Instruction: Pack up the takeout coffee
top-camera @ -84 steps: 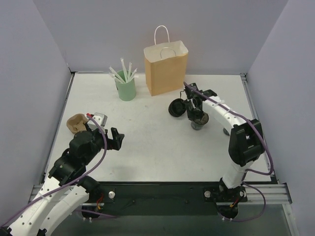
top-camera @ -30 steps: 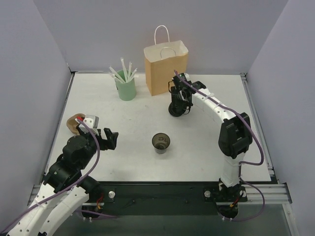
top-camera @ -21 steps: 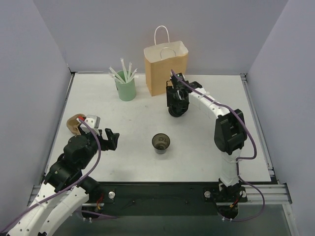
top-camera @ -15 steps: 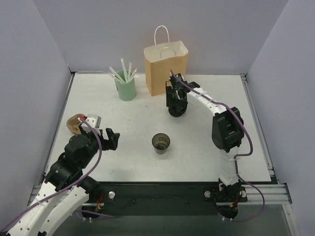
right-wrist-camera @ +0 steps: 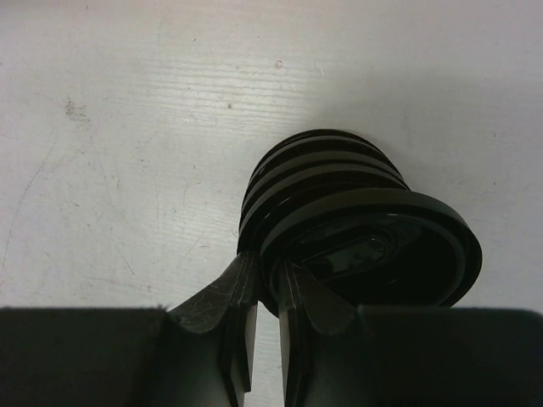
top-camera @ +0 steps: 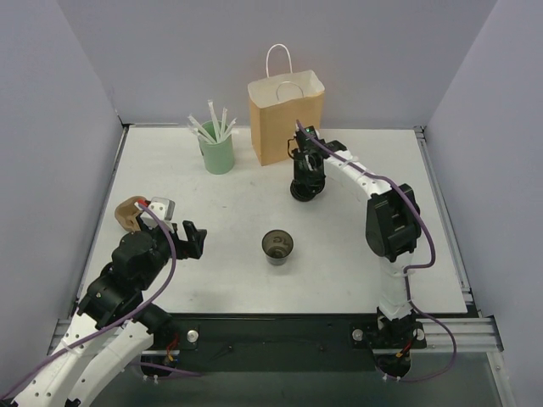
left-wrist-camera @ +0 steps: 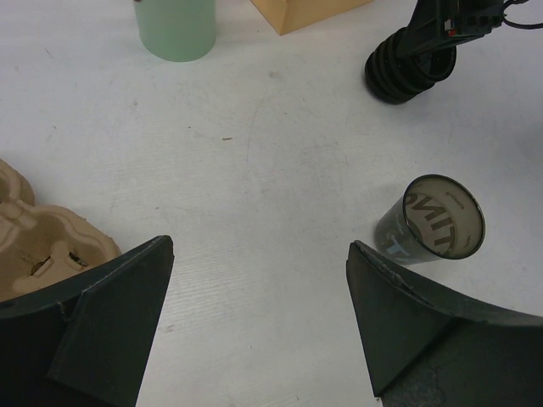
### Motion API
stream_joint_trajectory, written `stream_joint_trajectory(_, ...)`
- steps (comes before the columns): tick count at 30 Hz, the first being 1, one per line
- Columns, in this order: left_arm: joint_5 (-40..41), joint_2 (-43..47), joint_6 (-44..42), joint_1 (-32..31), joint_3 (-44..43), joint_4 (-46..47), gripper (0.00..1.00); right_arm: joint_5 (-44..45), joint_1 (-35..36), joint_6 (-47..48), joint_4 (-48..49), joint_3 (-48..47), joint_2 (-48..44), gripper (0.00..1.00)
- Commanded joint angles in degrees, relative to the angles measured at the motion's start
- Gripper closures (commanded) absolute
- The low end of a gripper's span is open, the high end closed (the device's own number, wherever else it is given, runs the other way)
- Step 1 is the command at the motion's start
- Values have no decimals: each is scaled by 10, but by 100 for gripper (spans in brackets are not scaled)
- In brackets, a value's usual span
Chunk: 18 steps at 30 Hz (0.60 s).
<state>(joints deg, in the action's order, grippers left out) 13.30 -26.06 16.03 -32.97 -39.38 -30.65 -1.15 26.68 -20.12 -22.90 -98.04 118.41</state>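
Note:
The takeout coffee cup stands upright and uncovered near the table's middle, apart from both grippers; the left wrist view shows its open mouth. A stack of black lids sits in front of the brown paper bag. My right gripper is down at that stack. In the right wrist view its fingers pinch the near rim of the top lid, which tilts up off the stack. My left gripper hangs open over bare table, left of the cup.
A mint-green cup of white straws stands at the back left of the bag. A brown pulp carrier lies by the left edge, beside my left wrist. Grey walls enclose the table on three sides.
The right arm left the cup at the table's middle and moved back to the lid stack. Within the last second its jaws closed on the top lid's rim. The left arm barely shifted.

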Motion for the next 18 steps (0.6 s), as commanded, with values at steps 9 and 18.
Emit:
stream_joint_trajectory(9, -13, -3, -5, -2, -18, 23, 7, -35, -7, 0, -15, 13, -86, 88)
stream_joint_trajectory(18, -62, 1, 15, -3, -17, 31, 7, -305, 21, 22, 28, 148, -283, 89)
